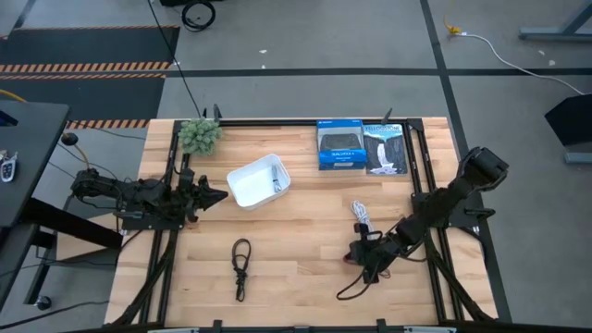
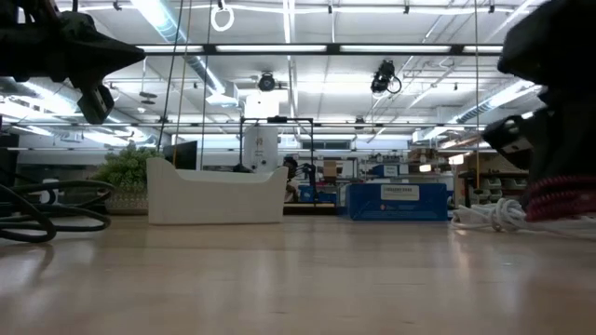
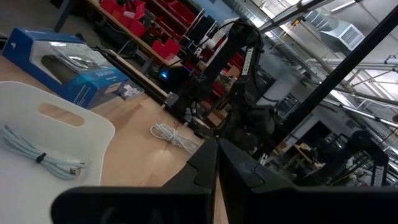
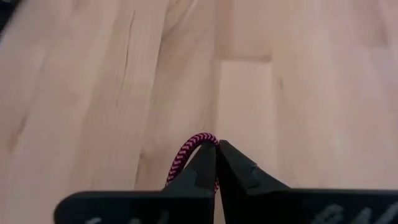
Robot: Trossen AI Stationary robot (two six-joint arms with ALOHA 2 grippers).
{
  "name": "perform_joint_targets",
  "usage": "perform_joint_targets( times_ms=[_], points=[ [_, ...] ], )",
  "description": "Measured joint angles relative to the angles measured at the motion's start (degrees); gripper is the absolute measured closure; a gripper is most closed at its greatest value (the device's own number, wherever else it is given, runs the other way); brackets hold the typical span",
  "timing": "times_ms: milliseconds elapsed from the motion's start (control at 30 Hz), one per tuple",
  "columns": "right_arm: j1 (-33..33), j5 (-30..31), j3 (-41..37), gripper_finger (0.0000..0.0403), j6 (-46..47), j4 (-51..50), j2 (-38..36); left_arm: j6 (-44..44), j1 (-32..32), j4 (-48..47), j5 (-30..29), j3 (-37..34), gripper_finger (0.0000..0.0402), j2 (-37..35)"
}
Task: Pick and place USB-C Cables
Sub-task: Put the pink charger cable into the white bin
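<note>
My right gripper (image 4: 217,144) is low over the table's near right part (image 1: 361,255), shut on the dark red braided cable (image 4: 186,155), which also shows at the right edge of the low view (image 2: 559,197). The white cable (image 1: 361,215) lies on the table just beyond it. The black cable (image 1: 240,268) lies in a long loop on the near middle. The grey-blue cable (image 3: 40,155) rests inside the white bin (image 1: 250,190). My left gripper (image 3: 216,152) hovers shut beside the bin's left side (image 1: 217,195), touching nothing. My right gripper pinches a bend of the dark red cable (image 4: 200,138) between its two fingertips (image 4: 239,165). The loop pokes out just past the tips. The fingers slant down toward the table. The rest of the cable lies bundled under the gripper.
Two blue-and-black retail boxes (image 1: 339,145) (image 1: 386,148) lie at the far edge, and a green plant (image 1: 199,136) stands at the far left corner. Bare wood shows between the bin and the black cable. Black frame rails (image 1: 166,250) run along both sides.
</note>
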Motion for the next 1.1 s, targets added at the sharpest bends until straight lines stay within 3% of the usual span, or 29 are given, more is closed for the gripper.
perform_joint_targets(
  times_ms=[300, 533, 1100],
  points=[
    [-5.8, -0.3, 0.0, 0.0396, -0.2, -9.4, -13.9, -0.1, 0.0, 0.1, -1.8, 0.0, 0.0381, 0.0],
    [-14.4, -5.9, 0.1, 0.0396, -2.9, -9.7, -21.2, 0.0, 0.0, 0.6, -5.1, 0.0, 0.0381, 0.0],
    [-34.0, -19.6, 0.1, 0.0396, -1.2, -2.8, -22.6, 0.0, 0.0, 3.4, -8.7, 0.0, 0.0381, 0.0]
  ],
)
